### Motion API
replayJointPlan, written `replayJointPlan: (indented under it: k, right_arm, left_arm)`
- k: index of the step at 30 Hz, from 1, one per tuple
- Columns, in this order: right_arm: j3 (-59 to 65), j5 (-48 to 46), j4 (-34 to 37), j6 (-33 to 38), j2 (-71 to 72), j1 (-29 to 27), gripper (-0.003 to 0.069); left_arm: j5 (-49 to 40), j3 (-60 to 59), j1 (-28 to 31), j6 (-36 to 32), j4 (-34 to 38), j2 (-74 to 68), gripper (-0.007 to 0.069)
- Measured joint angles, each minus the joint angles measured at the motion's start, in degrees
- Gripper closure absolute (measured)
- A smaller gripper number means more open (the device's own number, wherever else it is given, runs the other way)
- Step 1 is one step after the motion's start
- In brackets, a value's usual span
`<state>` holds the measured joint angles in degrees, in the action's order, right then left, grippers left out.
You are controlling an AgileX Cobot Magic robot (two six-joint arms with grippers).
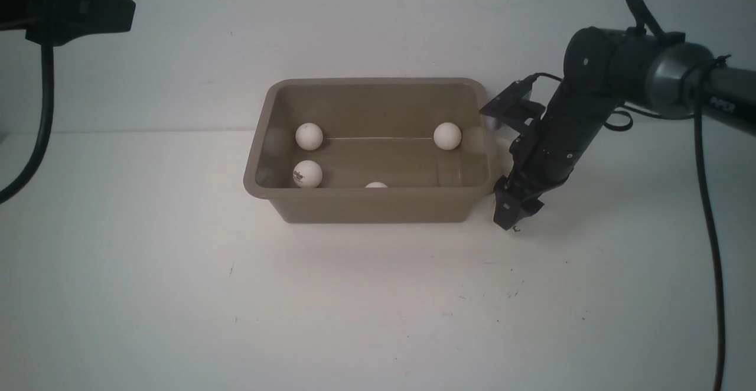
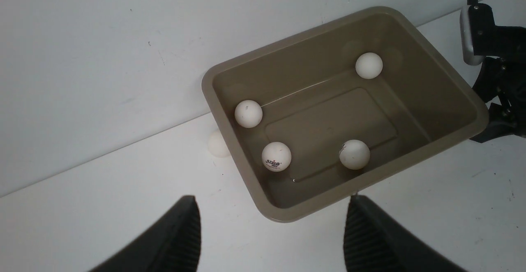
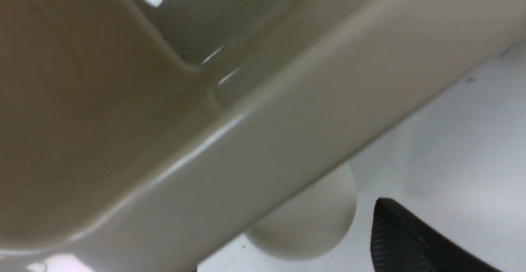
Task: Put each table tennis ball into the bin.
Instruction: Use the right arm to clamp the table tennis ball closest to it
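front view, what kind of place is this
Probably a robot lab test bench, not a home: a bare white tabletop, a blank white wall, and a black jointed robot arm with trailing cables beside a taupe rectangular plastic bin.

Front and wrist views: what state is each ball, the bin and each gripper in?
Bin: upright, four balls inside.
Balls in the bin: resting apart on its floor.
Ball under the right rim: outside, on the table.
Ball by the left wall: outside, on the table.
Left gripper: open, empty.
Right gripper: open, low beside the ball under the right rim, not gripping it.
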<state>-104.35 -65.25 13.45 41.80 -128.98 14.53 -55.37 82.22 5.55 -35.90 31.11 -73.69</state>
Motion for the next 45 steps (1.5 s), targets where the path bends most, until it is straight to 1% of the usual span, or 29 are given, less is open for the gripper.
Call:
replayJointPlan:
  k: [9, 13, 18, 19, 20, 22, 26, 31, 32, 34, 35, 37, 39, 42, 45]
  right_arm:
    - [0.0, 0.7, -0.2, 0.0, 0.0, 0.0, 0.0153]
    - [0.0, 1.0, -0.2, -0.3, 0.0, 0.0, 0.0176]
    - [0.0, 1.0, -0.2, -0.9, 0.0, 0.0, 0.0249]
    - [0.0, 1.0, -0.3, -0.9, 0.0, 0.0, 0.0253]
    - [0.0, 1.2, -0.5, -1.1, 0.0, 0.0, 0.0297]
    - [0.0, 1.3, -0.7, -1.3, 0.0, 0.0, 0.0336]
    - [0.0, 2.2, -2.2, -1.6, 0.0, 0.0, 0.0336]
    - [-0.1, 3.2, -6.6, -3.1, 0.1, 0.0, 0.0336]
    - [-0.2, 3.1, -9.8, -4.0, 0.2, 0.0, 0.0336]
    - [-0.4, 3.1, -11.7, -4.8, 0.3, 0.0, 0.0336]
    - [-0.8, 3.0, -14.9, -5.9, 0.8, 0.0, 0.0336]
    - [-1.7, 2.9, -16.5, -6.5, 1.7, 0.0, 0.0336]
    - [-2.5, 2.8, -16.7, -6.7, 2.5, 0.0, 0.0336]
    - [-5.7, 2.1, -14.8, -6.7, 5.5, 0.0, 0.0336]
    - [-8.6, 0.9, -9.7, -5.2, 7.7, 0.0, 0.0336]
  left_arm:
    - [0.0, 0.0, 0.0, 0.0, 0.0, 0.0, 0.0199]
    - [0.0, 0.0, 0.0, 0.0, 0.0, 0.0, 0.0199]
    - [0.0, 0.0, 0.0, 0.0, 0.0, 0.0, 0.0199]
    - [0.0, 0.0, 0.0, 0.0, 0.0, 0.0, 0.0199]
    - [0.0, 0.0, 0.0, 0.0, 0.0, 0.0, 0.0199]
    - [0.0, 0.0, 0.0, 0.0, 0.0, 0.0, 0.0199]
    - [0.0, 0.0, 0.0, 0.0, 0.0, 0.0, 0.0199]
    - [0.0, 0.0, 0.0, 0.0, 0.0, 0.0, 0.0199]
    - [0.0, 0.0, 0.0, 0.0, 0.0, 0.0, 0.0199]
    - [0.0, 0.0, 0.0, 0.0, 0.0, 0.0, 0.0199]
    - [0.0, 0.0, 0.0, 0.0, 0.0, 0.0, 0.0199]
    - [0.0, 0.0, 0.0, 0.0, 0.0, 0.0, 0.0199]
    - [0.0, 0.0, 0.0, 0.0, 0.0, 0.0, 0.0199]
    - [0.0, 0.0, 0.0, 0.0, 0.0, 0.0, 0.0199]
    - [0.0, 0.0, 0.0, 0.0, 0.0, 0.0, 0.0199]
